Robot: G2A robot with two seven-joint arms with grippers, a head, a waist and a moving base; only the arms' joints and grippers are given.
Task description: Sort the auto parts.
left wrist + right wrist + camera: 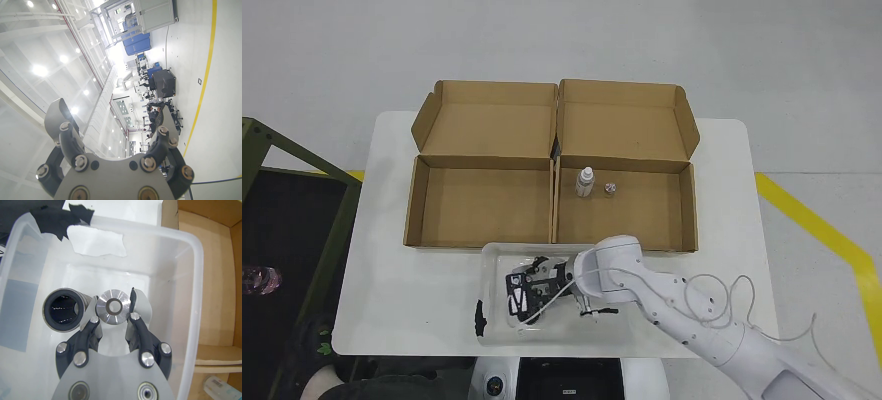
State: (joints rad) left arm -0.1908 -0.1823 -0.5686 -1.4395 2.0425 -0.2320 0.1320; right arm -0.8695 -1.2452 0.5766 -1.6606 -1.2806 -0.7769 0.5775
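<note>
Two cardboard boxes, the left box [482,205] and the right box [652,215], sit side by side on the table [392,250] seen from above. The right one holds a bottle [585,181] with a small metal piece [610,187] at its 3 o'clock. A clear tub [492,255] lies at the boxes' 6 o'clock. At the left wrist, the left gripper [112,111] has its fingers apart around nothing. At the right wrist, the right gripper [113,298] is clamped on a metal disc [121,311] inside the tub, with a sleeve [63,310] just beside it.
</note>
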